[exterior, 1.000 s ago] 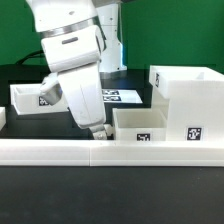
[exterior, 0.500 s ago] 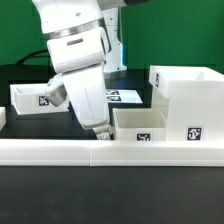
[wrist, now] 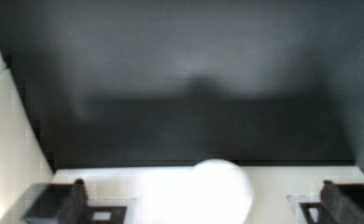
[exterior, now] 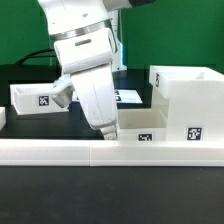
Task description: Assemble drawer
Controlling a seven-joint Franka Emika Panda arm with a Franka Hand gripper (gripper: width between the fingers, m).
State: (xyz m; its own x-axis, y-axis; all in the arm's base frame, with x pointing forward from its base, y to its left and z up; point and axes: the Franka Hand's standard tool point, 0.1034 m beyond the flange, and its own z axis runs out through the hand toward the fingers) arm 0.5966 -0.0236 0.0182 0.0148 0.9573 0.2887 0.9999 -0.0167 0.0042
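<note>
The drawer is in three white parts. The tall open box stands at the exterior view's right. One knobbed tray lies beside it in the middle, and the other tray lies at the left. My gripper hangs low at the middle tray's left end. In the wrist view its two dark fingers stand wide apart. The gripper is open, with a round white knob blurred between the fingers and not gripped.
A long low white border rail runs along the front of the black table. The marker board lies behind the arm. A white strip edges the dark table in the wrist view.
The arm and gripper have moved toward the exterior view's right, closer to the middle tray. The middle tray has slid slightly right, toward the tall box. The other drawer parts have not moved.
</note>
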